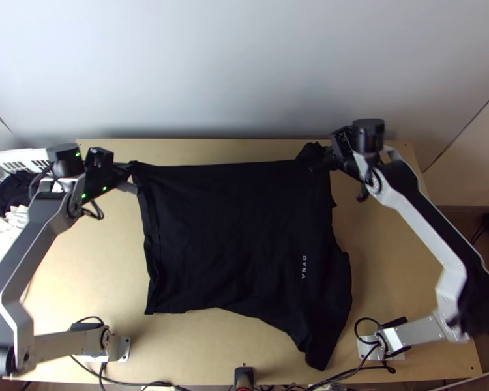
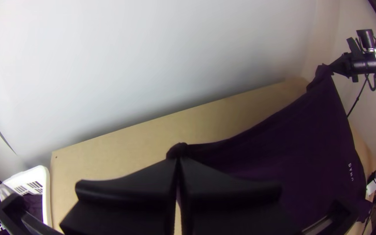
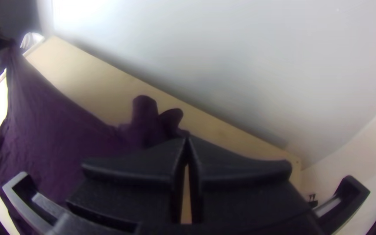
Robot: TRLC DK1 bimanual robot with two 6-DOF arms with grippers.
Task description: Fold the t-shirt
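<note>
The black t-shirt (image 1: 238, 228) lies spread between the arms, its far edge stretched straight between both grippers and a pointed part reaching toward the table's near edge. My left gripper (image 1: 128, 171) holds the far left corner; in the left wrist view the fingers of the left gripper (image 2: 178, 160) are shut on a bunched bit of the t-shirt (image 2: 283, 143). At the far right corner is my right gripper (image 1: 323, 158), and in the right wrist view the right gripper (image 3: 187, 141) is shut on the t-shirt (image 3: 66, 130), with loose folds standing beside its fingertips.
A white basket (image 1: 23, 158) with dark and white cloth stands at the left of the wooden table (image 1: 88, 260). Cables run along the near edge around a small black device (image 1: 244, 376). A pale wall rises behind the table.
</note>
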